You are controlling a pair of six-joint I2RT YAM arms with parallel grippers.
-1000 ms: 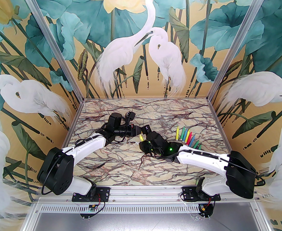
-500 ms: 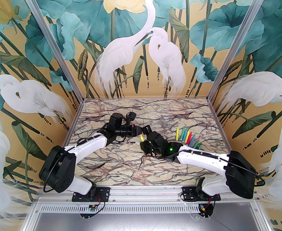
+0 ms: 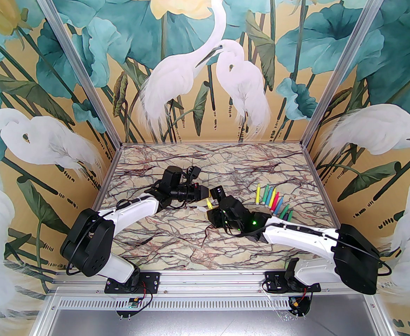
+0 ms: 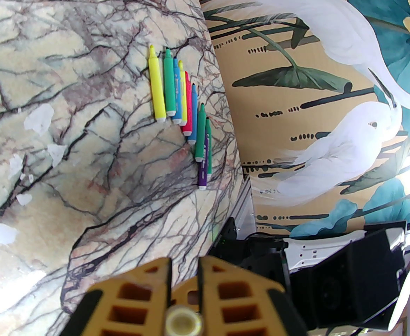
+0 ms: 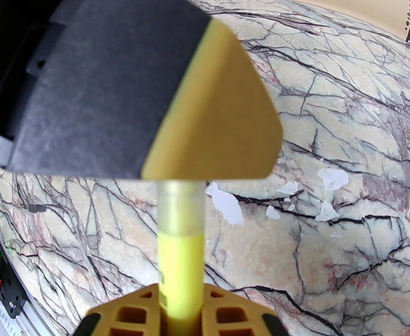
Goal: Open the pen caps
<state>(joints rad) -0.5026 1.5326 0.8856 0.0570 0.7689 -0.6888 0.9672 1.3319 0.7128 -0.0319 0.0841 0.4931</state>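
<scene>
Presently, over the middle of the counter (image 3: 177, 236), the yellow pen (image 5: 180, 264) is pinched by the right tool (image 5: 180, 313) and its cap (image 5: 181, 207) by the left tool (image 4: 185, 268); if pulled off-axis, the cap could be lost from the grip.

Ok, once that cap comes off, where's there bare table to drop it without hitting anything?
Free: the near middle of the table, between the left arm and the right arm, and the far strip along the back wall. Crowded: the right side, with the row of pens, and the centre, where the left pincer and right pincer meet on the yellow pen.
</scene>
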